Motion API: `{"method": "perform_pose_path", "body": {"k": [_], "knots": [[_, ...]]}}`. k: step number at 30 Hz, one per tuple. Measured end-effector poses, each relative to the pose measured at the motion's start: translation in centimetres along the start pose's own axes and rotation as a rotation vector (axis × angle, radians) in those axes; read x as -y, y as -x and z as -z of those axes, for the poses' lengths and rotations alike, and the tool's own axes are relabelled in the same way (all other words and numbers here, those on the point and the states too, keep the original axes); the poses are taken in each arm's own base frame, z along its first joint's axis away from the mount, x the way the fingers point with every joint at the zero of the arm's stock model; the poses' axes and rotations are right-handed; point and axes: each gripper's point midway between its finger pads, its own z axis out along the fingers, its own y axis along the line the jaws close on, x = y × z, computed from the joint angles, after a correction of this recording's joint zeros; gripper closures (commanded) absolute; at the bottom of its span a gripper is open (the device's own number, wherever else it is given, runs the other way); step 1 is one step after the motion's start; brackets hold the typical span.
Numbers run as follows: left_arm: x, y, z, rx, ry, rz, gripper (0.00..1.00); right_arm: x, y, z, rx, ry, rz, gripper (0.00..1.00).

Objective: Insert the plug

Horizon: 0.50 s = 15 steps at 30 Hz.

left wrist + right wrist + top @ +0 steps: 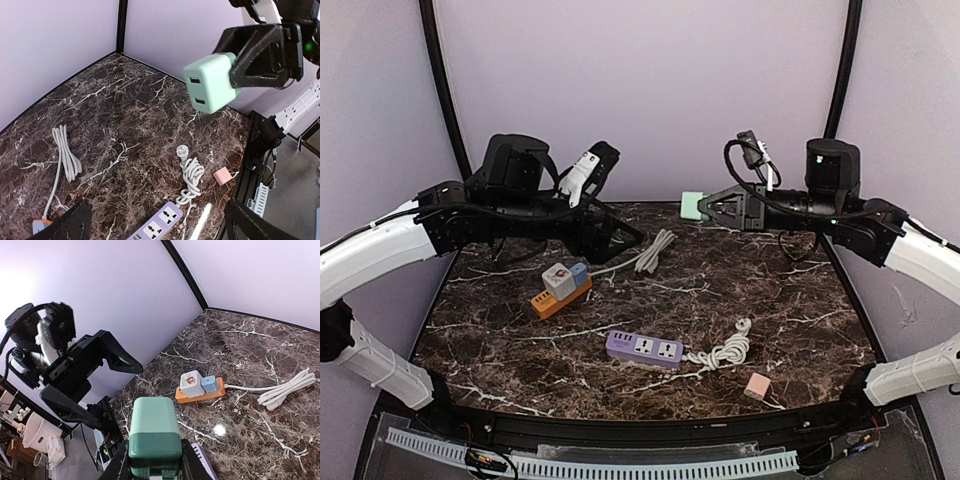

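Gripping green plug [210, 82] in right pincer [709, 207], clamped tight, high over surface [770, 290], well apart from purple strip [644, 348] and orange strip [560, 297]. Holding left pincer [620, 233] spread apart, empty, also raised. Pickup looks done; still need to lower, align, push into socket

No legible text, brand or number in any view. White cube adapter [191, 383] on the orange power strip [186, 396], table's 10 o'clock, bears a reddish mark, too small to read.
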Motion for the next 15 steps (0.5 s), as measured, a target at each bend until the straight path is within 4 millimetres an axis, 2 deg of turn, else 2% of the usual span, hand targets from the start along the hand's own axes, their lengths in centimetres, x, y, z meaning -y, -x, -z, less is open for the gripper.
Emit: {"method": "perform_pose_path", "body": {"k": [7, 15], "knots": [[-2.3, 0.4, 0.7, -0.009, -0.095, 0.270, 0.15, -0.5, 0.9, 0.2, 0.052, 0.033, 0.023, 1.00], [-0.3, 2.0, 1.4, 0.013, -0.270, 0.405, 0.23, -2.8, 1.4, 0.3, 0.071, 0.161, 0.046, 1.00]]}}
